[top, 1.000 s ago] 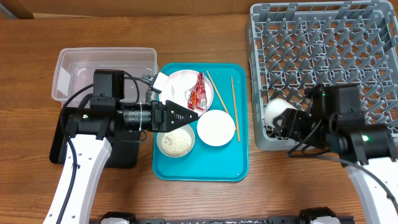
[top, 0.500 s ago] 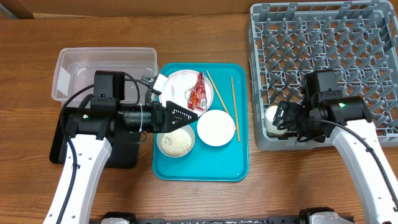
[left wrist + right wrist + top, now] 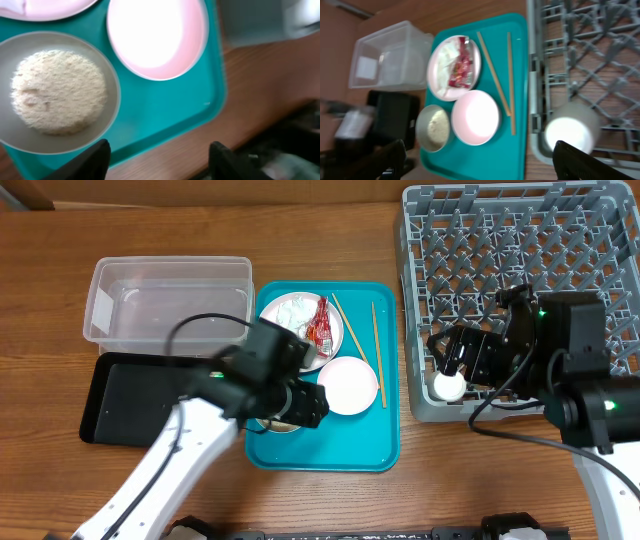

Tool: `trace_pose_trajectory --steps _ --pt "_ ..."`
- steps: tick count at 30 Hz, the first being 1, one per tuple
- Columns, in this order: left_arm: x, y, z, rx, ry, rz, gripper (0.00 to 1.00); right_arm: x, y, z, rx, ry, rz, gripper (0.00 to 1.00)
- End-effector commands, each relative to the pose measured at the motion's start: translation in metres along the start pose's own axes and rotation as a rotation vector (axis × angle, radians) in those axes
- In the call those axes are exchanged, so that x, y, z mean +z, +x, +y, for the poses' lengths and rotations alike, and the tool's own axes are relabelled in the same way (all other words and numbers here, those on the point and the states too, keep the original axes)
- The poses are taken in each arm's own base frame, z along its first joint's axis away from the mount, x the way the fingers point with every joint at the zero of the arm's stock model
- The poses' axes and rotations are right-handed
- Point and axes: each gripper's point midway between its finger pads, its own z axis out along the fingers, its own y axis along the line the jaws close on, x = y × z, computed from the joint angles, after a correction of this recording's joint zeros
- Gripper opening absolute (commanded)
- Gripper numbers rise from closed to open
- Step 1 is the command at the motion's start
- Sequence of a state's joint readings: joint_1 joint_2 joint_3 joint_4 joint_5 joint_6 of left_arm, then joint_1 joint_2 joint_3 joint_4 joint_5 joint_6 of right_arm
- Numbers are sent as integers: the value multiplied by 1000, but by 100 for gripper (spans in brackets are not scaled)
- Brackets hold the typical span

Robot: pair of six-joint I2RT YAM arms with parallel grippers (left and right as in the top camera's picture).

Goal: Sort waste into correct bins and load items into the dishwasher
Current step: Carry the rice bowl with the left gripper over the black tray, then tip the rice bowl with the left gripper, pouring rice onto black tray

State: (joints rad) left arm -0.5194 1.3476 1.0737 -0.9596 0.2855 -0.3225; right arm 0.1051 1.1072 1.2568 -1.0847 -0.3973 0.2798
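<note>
A white cup [image 3: 448, 386] stands in the front left corner of the grey dish rack [image 3: 560, 240]; it also shows in the right wrist view [image 3: 571, 131]. My right gripper [image 3: 458, 356] hangs above it, open and empty. My left gripper [image 3: 157, 167] is open and empty over a bowl of rice on the teal tray [image 3: 330, 452], beside an empty white bowl [image 3: 157, 37]. A plate [image 3: 440, 75] holds the red-and-white wrapper [image 3: 461, 67] and a white tissue [image 3: 449, 50]. Two chopsticks [image 3: 511, 80] lie on the tray's right side.
The clear tub [image 3: 165, 305] stands left of the teal tray, with the black tray [image 3: 130, 395] in front of it. The left arm [image 3: 190, 450] crosses the black tray's right end. Wooden table [image 3: 480, 480] lies in front of the rack.
My left arm has swung from over the plate down toward the rice bowl, uncovering the black tray. My right gripper has drawn back from the cup, which now rests in the rack corner.
</note>
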Motion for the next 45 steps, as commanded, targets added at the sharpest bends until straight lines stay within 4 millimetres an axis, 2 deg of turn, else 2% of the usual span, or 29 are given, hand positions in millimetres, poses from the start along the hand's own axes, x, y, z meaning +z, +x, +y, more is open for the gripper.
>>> trace_pose_trajectory --steps 1,3,5,7,10,14,20,23,26,28,31,35,40,45 --pt "26 5 33 2 -263 23 58 -5 2 23 -37 -119 19 95" --pt "37 7 34 11 -302 40 57 -5 3 26 -34 -135 30 95" --pt "44 5 45 -3 -377 38 53 -5 4 25 -33 -132 33 95" --pt "52 4 52 -26 -416 46 46 -5 4 25 -33 -132 33 95" --pt "69 5 47 -33 -373 83 35 -5 4 25 -33 -132 33 95" --pt "87 11 41 -42 -327 134 34 -5 4 25 -33 -132 32 95" --pt "106 23 46 -33 -354 210 31 -5 4 25 -33 -132 33 95" --pt "110 23 49 -32 -366 209 5 -5 4 25 -33 -132 33 95" --pt "108 19 47 -53 -361 191 4 -5 5 25 -32 -131 35 95" --pt "103 16 44 -58 -354 175 4 -5 5 25 -32 -131 35 95" --pt "85 10 38 -82 -337 148 4 -5 5 25 -31 -131 36 95" --pt "44 -4 33 -164 -227 86 4 -5 6 24 -28 -129 41 95" --pt "-13 -29 49 -289 32 -37 4 -5 7 24 -27 -128 44 95" --pt "-55 -46 81 -388 355 -143 4 -5 7 24 -26 -128 45 95"
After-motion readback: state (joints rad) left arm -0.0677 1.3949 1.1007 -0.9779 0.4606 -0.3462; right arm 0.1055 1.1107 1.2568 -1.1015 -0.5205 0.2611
